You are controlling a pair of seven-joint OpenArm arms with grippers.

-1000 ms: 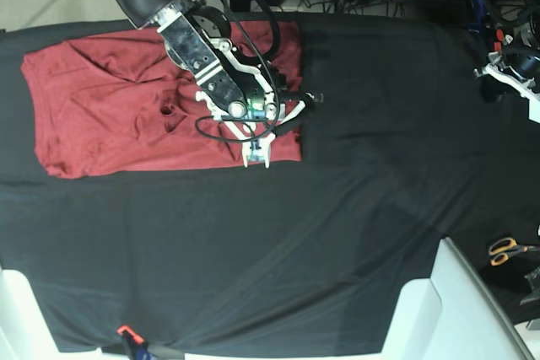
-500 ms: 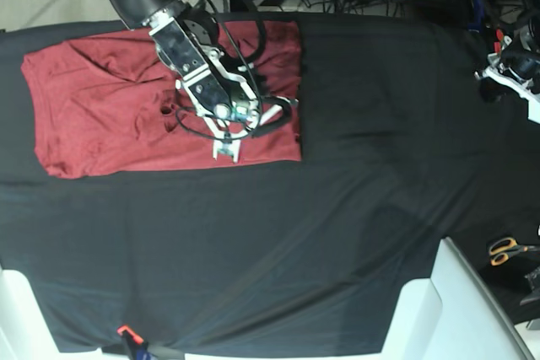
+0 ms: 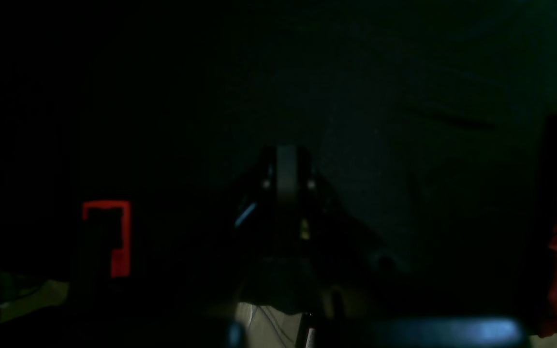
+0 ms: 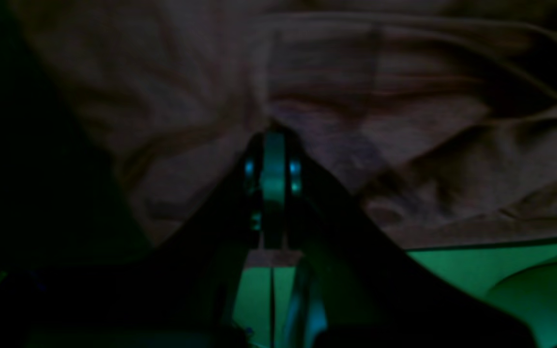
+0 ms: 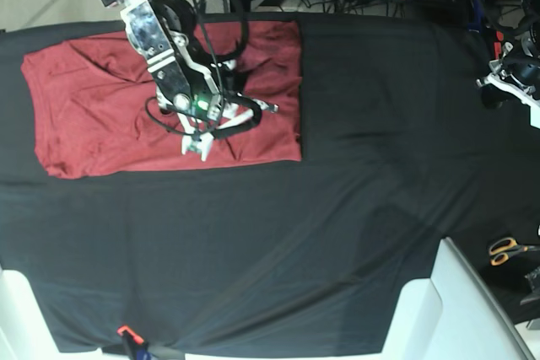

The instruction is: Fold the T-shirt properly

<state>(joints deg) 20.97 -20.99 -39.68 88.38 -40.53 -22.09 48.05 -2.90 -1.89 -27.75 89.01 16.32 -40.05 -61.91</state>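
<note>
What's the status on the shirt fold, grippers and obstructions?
Right gripper shut, over T-shirt, holding nothing visible. Left gripper shut, at the right edge of the base view. Shirt a wrinkled rectangle on black cloth. Nothing in the way.

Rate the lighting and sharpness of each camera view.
Base view: evenly lit and sharp, the dusty brick-red thin knit T-shirt clear on the black cloth sheet. Left wrist view: nearly black, with the shut left gripper and a red strip of shirt at the right edge discernible. Right wrist view: dim, green-tinted, soft; shirt looks grey behind the shut right gripper.
</note>
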